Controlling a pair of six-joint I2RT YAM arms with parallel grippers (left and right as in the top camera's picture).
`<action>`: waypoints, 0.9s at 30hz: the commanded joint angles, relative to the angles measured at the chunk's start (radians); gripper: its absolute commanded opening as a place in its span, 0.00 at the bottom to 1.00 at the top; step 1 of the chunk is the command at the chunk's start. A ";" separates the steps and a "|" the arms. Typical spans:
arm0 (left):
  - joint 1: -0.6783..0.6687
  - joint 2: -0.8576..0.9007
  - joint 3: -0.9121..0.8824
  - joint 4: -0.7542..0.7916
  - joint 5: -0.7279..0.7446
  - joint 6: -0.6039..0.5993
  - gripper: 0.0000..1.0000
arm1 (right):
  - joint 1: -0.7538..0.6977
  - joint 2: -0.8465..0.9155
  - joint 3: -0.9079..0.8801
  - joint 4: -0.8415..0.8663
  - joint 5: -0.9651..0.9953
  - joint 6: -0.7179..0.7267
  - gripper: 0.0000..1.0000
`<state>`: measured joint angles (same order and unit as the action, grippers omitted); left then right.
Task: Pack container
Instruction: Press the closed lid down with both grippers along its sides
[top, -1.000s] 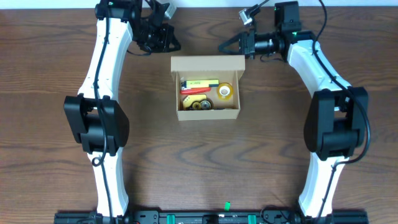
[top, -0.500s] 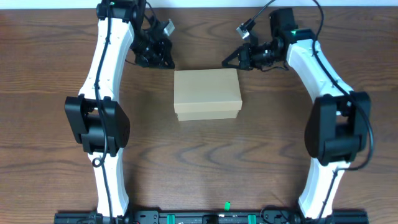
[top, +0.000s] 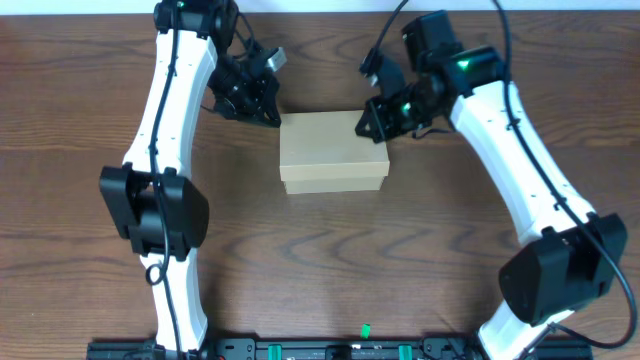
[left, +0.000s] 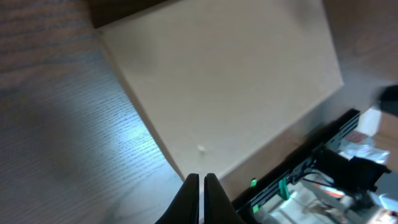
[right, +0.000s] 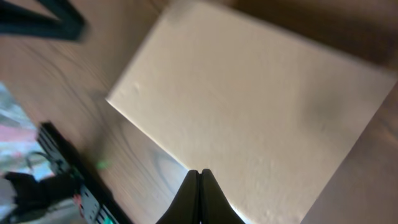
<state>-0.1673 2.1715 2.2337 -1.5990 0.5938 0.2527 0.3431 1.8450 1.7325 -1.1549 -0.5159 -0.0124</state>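
The container (top: 332, 152), a plain tan cardboard box, sits mid-table with its flap lid down flat, so its contents are hidden. My left gripper (top: 272, 116) is shut and empty, its tips at the box's back left corner. In the left wrist view the lid (left: 224, 87) fills the frame beyond the closed left gripper (left: 201, 178). My right gripper (top: 364, 128) is shut and empty at the back right corner, over the lid's edge. The right wrist view shows the right gripper (right: 199, 172) closed just above the lid (right: 261, 118).
Brown wooden table (top: 330, 260) all round the box. A black rail (top: 330, 350) with green clips runs along the front edge. Both arm bases stand at the front left and front right.
A second ago the box was open with small items showing inside. The lid has come down and now lies shut. Both grippers moved toward the front, to the box's back corners.
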 joint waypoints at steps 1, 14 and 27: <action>-0.027 -0.035 0.026 -0.010 -0.051 0.028 0.06 | 0.038 0.001 -0.030 -0.023 0.134 0.011 0.01; -0.082 -0.034 0.023 0.018 -0.056 0.029 0.06 | 0.047 0.000 -0.231 0.063 0.272 0.095 0.01; -0.117 -0.034 -0.196 0.084 -0.149 -0.009 0.06 | 0.012 -0.118 -0.185 0.095 0.255 0.111 0.01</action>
<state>-0.2768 2.1468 2.0602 -1.5158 0.5056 0.2611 0.3782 1.7981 1.5223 -1.0702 -0.2691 0.0845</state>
